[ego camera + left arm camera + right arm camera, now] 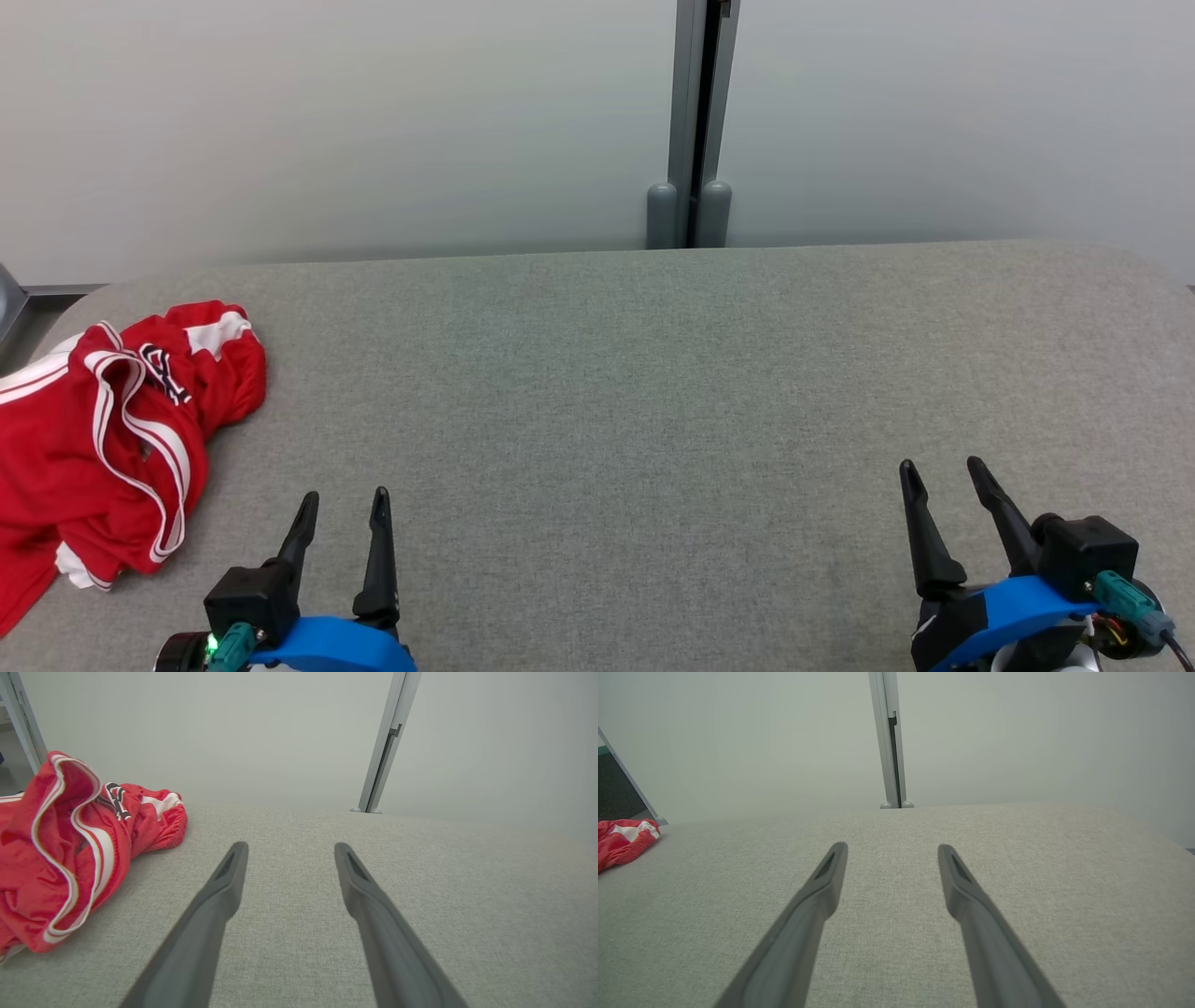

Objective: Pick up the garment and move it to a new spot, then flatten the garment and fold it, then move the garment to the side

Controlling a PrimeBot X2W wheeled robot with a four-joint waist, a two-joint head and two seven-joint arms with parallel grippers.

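Note:
The garment [103,439] is a crumpled red piece with white stripes and trim, lying at the left edge of the grey padded table [653,392]. In the left wrist view the garment [70,849] bunches at the left, partly cut off by the frame. A small red corner of the garment [623,840] shows far left in the right wrist view. My left gripper [344,499] is open near the front edge, just right of the cloth and not touching it. My right gripper [941,467] is open at the front right, far from the cloth, with nothing between its fingers.
A pale wall stands behind the table with a grey vertical post [693,121] at its middle. The table's far corners are rounded. A metal frame piece [23,718] rises beyond the garment at the far left.

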